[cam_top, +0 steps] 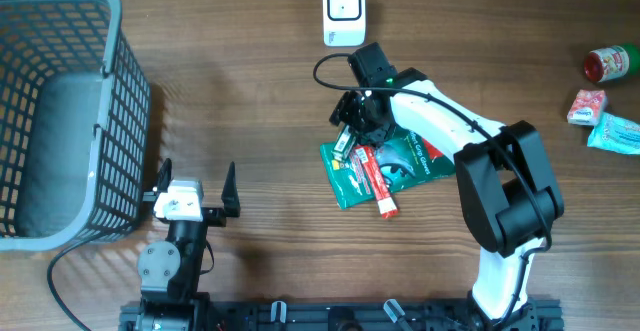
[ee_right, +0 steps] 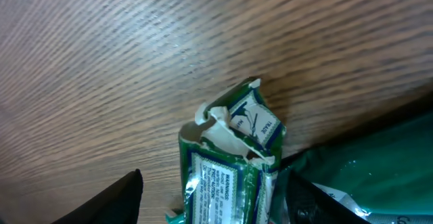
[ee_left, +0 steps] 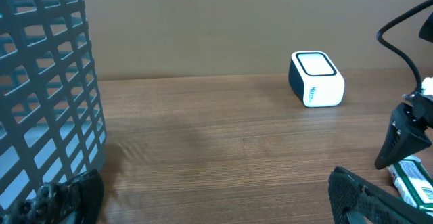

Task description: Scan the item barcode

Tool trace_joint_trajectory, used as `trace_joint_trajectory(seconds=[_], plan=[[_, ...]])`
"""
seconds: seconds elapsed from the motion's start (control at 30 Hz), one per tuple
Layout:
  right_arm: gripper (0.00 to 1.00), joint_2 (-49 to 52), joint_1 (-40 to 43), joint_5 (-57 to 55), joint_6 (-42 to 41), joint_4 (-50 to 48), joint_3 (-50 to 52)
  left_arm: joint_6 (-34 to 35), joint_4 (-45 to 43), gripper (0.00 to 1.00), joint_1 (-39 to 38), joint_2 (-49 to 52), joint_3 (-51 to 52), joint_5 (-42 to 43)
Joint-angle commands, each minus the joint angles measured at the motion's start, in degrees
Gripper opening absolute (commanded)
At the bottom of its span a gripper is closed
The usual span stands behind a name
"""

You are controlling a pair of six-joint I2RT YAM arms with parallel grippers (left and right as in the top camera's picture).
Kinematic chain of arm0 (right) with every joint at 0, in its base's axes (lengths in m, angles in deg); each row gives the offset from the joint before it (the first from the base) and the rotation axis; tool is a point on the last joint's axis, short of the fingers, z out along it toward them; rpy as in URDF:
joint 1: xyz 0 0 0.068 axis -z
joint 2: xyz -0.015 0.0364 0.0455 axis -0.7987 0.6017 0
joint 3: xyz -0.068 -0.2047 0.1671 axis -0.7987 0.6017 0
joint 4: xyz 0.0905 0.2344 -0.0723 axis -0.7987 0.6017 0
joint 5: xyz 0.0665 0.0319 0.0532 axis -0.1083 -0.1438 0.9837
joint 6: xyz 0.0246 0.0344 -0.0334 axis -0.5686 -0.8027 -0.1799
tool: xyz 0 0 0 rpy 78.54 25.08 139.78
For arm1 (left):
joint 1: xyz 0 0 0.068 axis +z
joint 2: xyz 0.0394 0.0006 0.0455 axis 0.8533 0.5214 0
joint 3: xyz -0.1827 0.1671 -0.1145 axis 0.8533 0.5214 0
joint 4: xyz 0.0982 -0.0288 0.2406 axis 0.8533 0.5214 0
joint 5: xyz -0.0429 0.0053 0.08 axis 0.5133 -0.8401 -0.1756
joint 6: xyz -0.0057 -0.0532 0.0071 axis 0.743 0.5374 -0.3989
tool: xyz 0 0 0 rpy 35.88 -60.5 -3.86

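- Right claw (cam_top: 350, 131) parted, set astride small green packet (ee_right: 226, 166) on tabletop (cam_top: 250, 121); nothing gripped yet.
- Gap seen at 1 finger; other finger close against green pouch (ee_right: 379, 163).
- Risk: pouch or red tube (cam_top: 380, 186), just beside claw, pinched along with packet.
- Risk: torn packet end crushed, barcode hidden.
- Scanner (cam_top: 343, 9) just beyond claw; way judged unobstructed.
- Left claw (cam_top: 195, 179) released, empty, well apart, beside basket (cam_top: 118, 101).
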Motion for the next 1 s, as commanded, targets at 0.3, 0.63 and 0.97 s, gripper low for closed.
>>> trace_joint_trajectory(seconds=[0.3,0.63,0.97], plan=[[0.46,3.9,0.5,-4.5,-2.1,-4.8,4.2,0.3,0.2,1.00,0.2,-0.5,0.3,0.9],[0.75,3.1,1.2,-4.1,0.4,-5.0,2.9,0.3,0.2,1.00,0.2,-0.5,0.3,0.9],[0.57,-2.6,2.4,-3.1,4.4,-1.8,0.0,0.3,0.2,1.00,0.2,-0.5,0.3,0.9]])
